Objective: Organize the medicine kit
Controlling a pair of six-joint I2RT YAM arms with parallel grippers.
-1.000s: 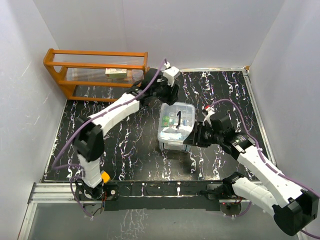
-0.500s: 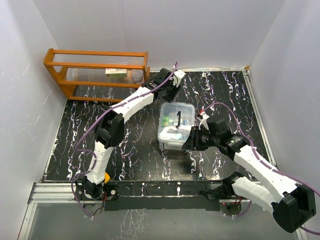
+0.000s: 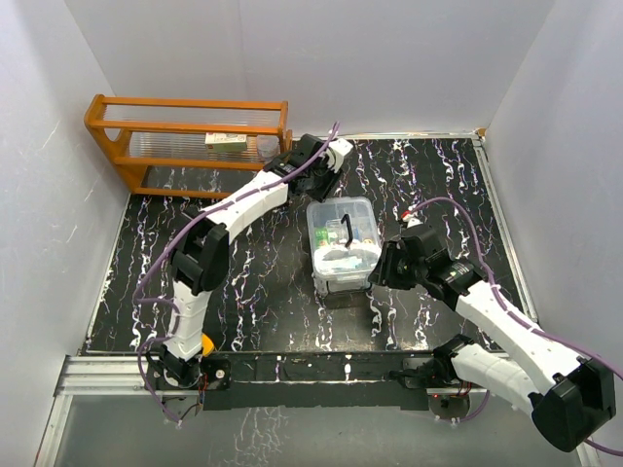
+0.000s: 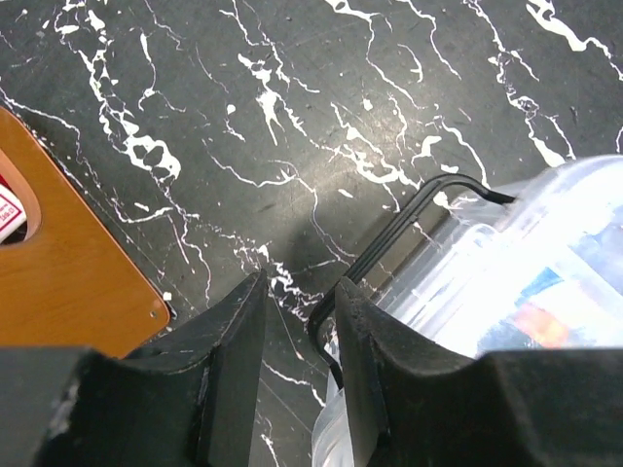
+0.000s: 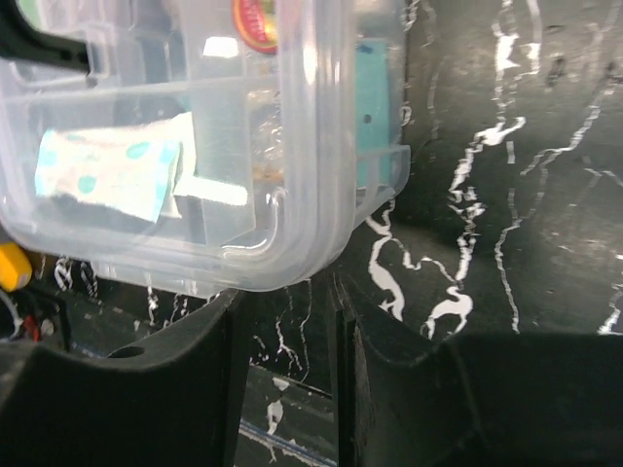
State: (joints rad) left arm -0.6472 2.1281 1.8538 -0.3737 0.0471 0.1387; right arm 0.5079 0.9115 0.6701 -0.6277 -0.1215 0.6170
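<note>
Kit [image 3: 343, 243] is bracketed from both ends. The left fingers [image 4: 234, 370], slightly apart and clamping nothing, are set by its dark handle [image 4: 384, 233]. The right fingers [image 5: 185, 370], also apart, are held at its near corner, seemingly to steady it. It is placed in the middle of the bench [image 3: 243, 282].

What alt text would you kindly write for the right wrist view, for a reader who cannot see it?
A corner of the clear medicine kit fills the upper left, with a white packet dotted teal inside. Below it the right gripper stands with dark fingers apart over the black marbled table.
</note>
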